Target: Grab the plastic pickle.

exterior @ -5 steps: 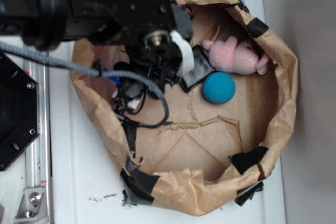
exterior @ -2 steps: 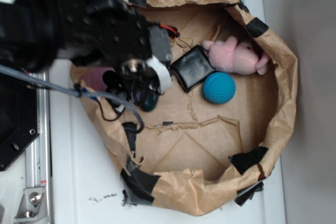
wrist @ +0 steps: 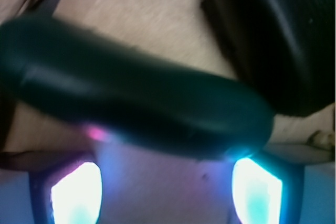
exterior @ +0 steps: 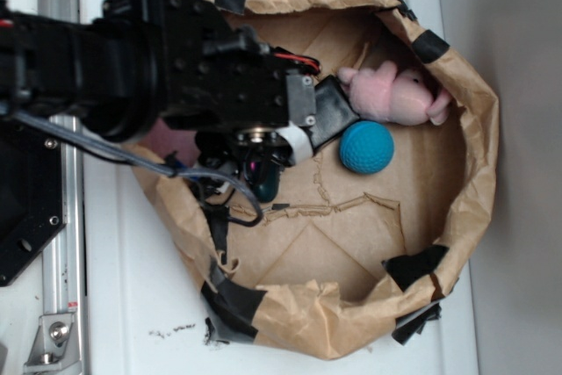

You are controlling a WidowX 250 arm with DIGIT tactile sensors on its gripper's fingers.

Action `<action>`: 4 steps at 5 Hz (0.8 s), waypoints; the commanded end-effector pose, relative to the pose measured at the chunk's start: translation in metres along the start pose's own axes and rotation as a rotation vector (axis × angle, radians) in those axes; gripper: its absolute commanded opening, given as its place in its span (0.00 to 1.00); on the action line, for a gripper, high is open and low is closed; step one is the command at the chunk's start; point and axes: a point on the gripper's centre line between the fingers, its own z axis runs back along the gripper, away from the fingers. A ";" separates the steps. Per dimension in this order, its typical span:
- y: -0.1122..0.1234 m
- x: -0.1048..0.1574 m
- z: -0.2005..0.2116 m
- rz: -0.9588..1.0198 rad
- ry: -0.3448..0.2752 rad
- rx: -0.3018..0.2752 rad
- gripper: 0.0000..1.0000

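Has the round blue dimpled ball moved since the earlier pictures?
No. The round blue dimpled ball lies at the same spot, just below the pink plush toy, in all exterior pictures.

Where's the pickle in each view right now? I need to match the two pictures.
Exterior: only the pickle tip shows, left of centre under the arm, inside the paper bag.
Wrist: fills the middle, lying across.
Shared landmark: the black pouch, upper right in wrist view.
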 end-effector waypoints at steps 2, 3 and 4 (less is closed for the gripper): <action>-0.007 0.004 0.035 0.038 -0.173 0.055 1.00; -0.004 0.001 0.049 0.153 -0.212 0.050 1.00; -0.005 0.002 0.052 0.274 -0.214 0.031 1.00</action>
